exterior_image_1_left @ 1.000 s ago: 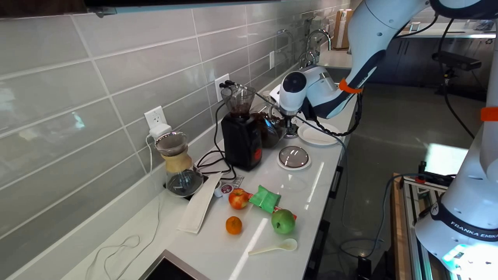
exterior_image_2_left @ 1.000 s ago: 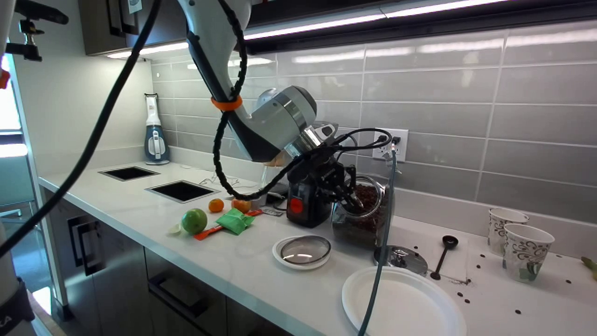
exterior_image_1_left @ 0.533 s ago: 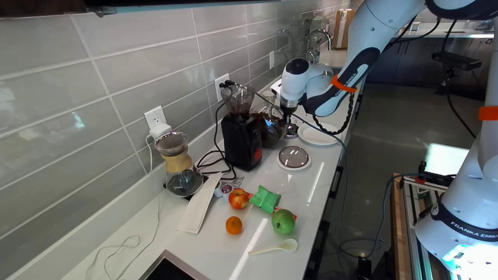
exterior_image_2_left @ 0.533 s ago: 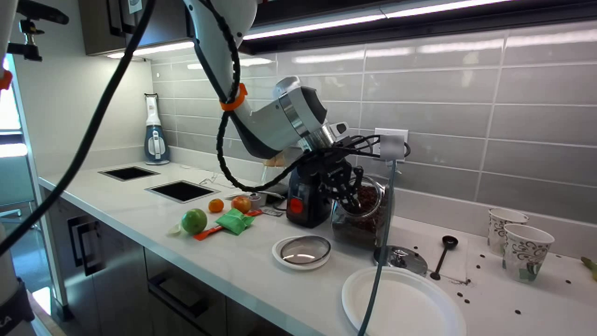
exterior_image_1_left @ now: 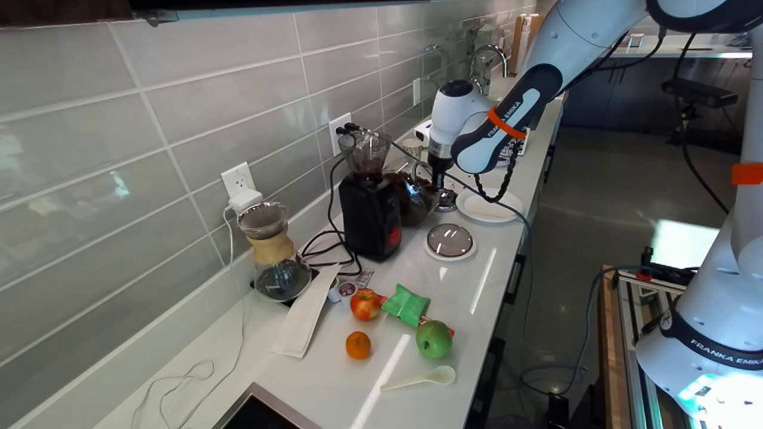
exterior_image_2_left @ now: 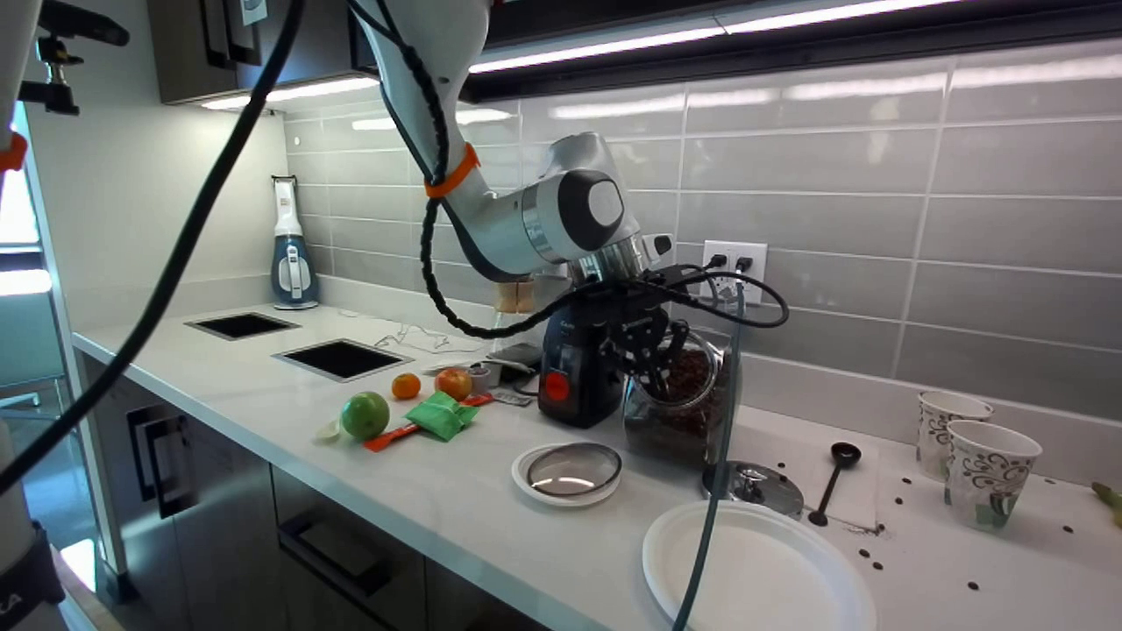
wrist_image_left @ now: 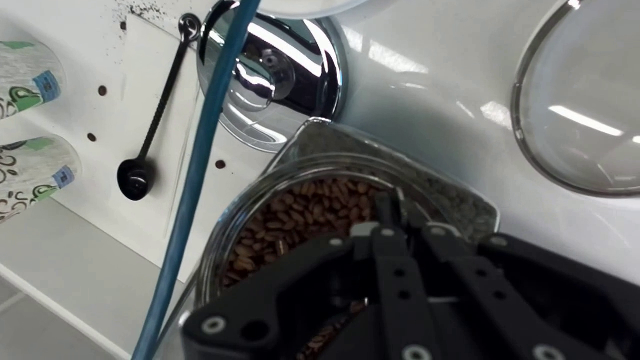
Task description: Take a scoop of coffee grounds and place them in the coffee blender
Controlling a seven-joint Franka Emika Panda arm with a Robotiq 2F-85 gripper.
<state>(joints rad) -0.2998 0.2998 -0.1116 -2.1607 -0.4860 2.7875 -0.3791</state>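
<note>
The black scoop (wrist_image_left: 162, 107) lies on a white sheet on the counter. It also shows in an exterior view (exterior_image_2_left: 829, 485), beside the jar's lid. The coffee blender (exterior_image_1_left: 371, 219) is a black grinder with a clear hopper holding dark beans; it also shows in an exterior view (exterior_image_2_left: 578, 372), partly behind my hand. A tilted glass jar (exterior_image_2_left: 671, 434) of coffee beans (wrist_image_left: 305, 207) lies beside the grinder, mouth open. My gripper (wrist_image_left: 402, 210) has its fingers together at the jar's mouth, close to the inner rim. I see nothing held; whether it touches the rim I cannot tell.
A shiny lid (wrist_image_left: 285, 90) lies by the jar. A blue-green cable (wrist_image_left: 200, 150) hangs across the view near the jar. A white plate (exterior_image_2_left: 763, 561), a sieve (exterior_image_2_left: 574, 471) and paper cups (exterior_image_2_left: 990, 473) stand around. Fruit and a green packet (exterior_image_1_left: 406, 305) lie past the grinder.
My forearm has swung and the wrist has turned more upright, with the hand at about the same height. The gripper remains at the jar's mouth. The scoop, jar and grinder have not moved.
</note>
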